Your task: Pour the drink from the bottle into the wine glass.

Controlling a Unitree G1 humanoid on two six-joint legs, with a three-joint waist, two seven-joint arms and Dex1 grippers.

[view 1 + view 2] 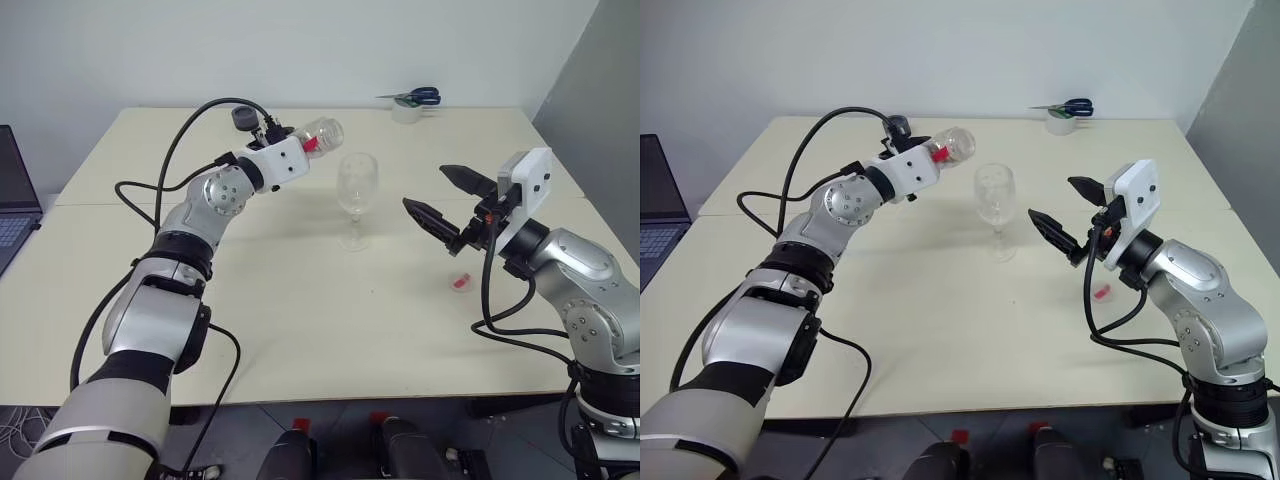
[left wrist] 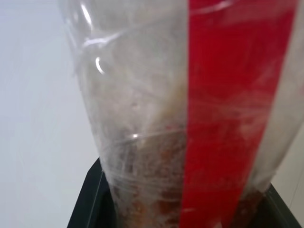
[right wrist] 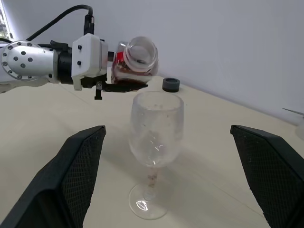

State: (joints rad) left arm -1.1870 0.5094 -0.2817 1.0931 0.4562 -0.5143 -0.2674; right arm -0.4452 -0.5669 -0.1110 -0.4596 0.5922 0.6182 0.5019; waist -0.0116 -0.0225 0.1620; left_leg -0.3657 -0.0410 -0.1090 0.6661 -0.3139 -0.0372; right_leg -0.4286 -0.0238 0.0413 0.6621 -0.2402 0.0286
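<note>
Pale surface (image 1: 300,300) carries the wine glass (image 1: 357,186); beside its rim the left pincer (image 3: 124,85) pinches the tilted bottle (image 1: 318,134). Right pincer (image 1: 449,200) is spread, empty. Mouth looks offset, so the drink (image 3: 124,71) could spill outside.

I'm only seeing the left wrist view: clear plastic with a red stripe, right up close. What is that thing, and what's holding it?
Observer: It's a small bottle, lying nearly level in the left arm's shut jaws, raised above the table.
Operator: Where is it aimed?
Observer: Its open mouth points toward a wine glass that stands upright on the table, close beside it.
Operator: Is anything in the glass?
Observer: It looks nearly empty, and no stream shows between the bottle and the glass.
</note>
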